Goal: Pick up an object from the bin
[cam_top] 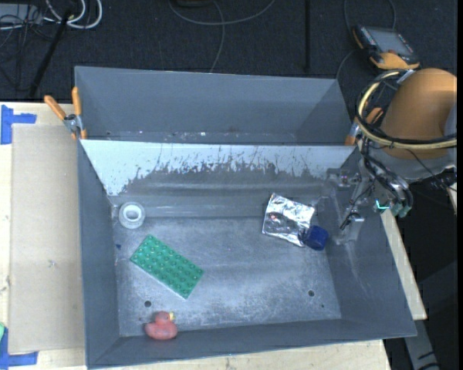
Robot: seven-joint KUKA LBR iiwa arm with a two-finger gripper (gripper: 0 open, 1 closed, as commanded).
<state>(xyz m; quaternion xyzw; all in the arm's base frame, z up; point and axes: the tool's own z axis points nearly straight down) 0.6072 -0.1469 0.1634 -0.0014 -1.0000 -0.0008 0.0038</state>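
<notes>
My gripper (347, 223) hangs low at the right side of the bin, close to the right wall, its fingers apart with nothing between them. Just left of it lies a small blue object (316, 239), touching a crumpled silver foil packet (288, 219). The gripper stands a little to the right of both and is apart from them.
A green studded building plate (167, 265) lies at the lower left of the bin floor. A roll of clear tape (131, 215) sits near the left wall, and a small red rubber duck (161, 327) rests at the front left. The arm with its orange cover reaches in from the right.
</notes>
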